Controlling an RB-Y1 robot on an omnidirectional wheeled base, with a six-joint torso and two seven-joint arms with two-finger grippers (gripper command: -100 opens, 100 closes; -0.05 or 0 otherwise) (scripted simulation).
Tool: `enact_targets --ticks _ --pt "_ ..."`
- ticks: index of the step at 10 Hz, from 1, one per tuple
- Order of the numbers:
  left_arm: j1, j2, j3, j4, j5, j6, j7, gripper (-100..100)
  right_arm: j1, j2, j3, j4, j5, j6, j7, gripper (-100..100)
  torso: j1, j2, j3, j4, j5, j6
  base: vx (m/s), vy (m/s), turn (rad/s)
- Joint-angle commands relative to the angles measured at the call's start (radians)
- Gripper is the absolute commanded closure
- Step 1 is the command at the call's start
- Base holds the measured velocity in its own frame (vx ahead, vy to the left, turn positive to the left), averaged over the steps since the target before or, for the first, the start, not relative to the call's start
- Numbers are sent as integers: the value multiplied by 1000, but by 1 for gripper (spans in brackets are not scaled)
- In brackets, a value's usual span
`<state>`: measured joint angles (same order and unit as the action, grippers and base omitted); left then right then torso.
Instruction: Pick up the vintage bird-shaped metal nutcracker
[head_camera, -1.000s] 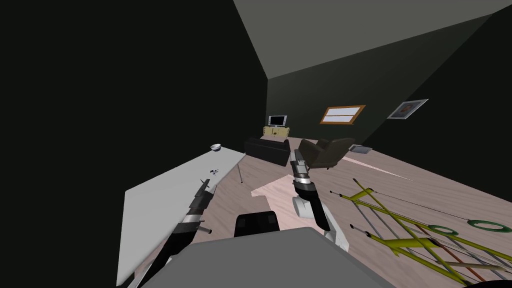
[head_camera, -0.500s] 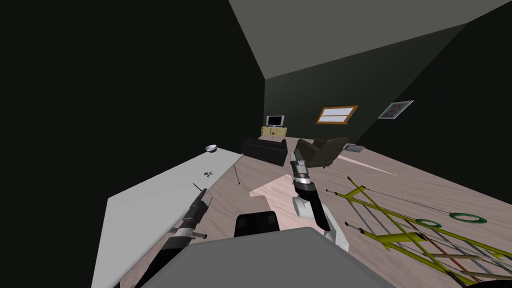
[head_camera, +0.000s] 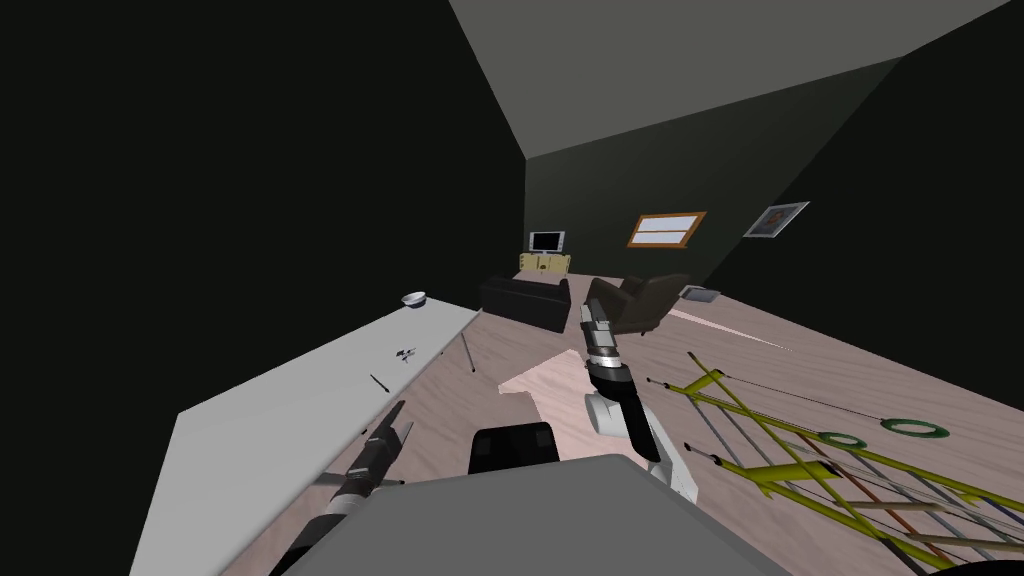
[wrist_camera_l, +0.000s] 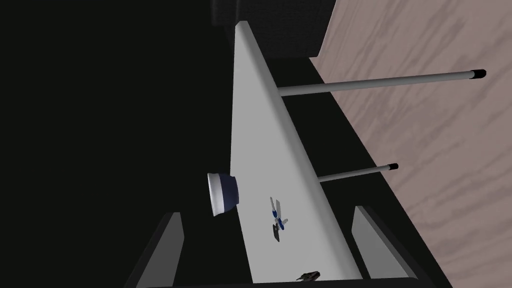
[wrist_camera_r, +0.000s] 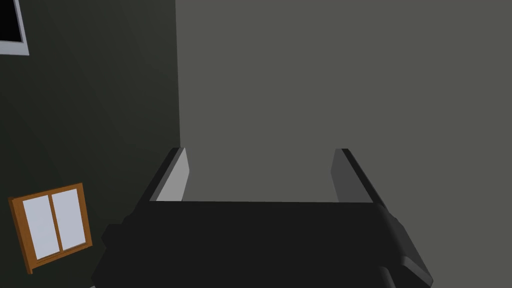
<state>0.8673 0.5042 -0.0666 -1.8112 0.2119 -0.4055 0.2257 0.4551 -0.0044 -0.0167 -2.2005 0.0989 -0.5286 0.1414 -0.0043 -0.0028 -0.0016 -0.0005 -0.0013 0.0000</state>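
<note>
Black forearms (head_camera: 605, 365) banded silver; left hand (wrist_camera_l: 267, 212) and right hand (wrist_camera_r: 260, 150): dark boxes, thin light grey blade fingers (wrist_camera_r: 172, 175)

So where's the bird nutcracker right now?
In the head view, the nutcracker lies on the grey table on my left, between the bowl and my left gripper.

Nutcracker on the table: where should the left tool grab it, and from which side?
Probably at the crossing of its arms, from straight above: the nutcracker lies flat on the table, thin arms splayed. Left tool is open, short of it.
</note>
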Motion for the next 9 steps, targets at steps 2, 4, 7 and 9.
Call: enact_targets --ticks 2,4,7,9 --pt "60 46 0 73 17 19 3 -100 0 0 0 0 0 0 0 0 1 0 0 0 0 0 80 -73 -82" --pt "94 61 0 99 20 29 0 -100 0 0 0 0 0 0 0 0 1 -2 -1 0 0 0 96 -45 -63" --pt "167 84 1 151 23 51 -13 -100 0 0 0 0 0 0 0 0 2 -2 -1 0 0 0 108 -48 -74" --pt "205 92 2 175 21 62 -22 -100 0 0 0 0 0 0 0 0 0 -9 -5 -2 0 0 193 -41 -95"
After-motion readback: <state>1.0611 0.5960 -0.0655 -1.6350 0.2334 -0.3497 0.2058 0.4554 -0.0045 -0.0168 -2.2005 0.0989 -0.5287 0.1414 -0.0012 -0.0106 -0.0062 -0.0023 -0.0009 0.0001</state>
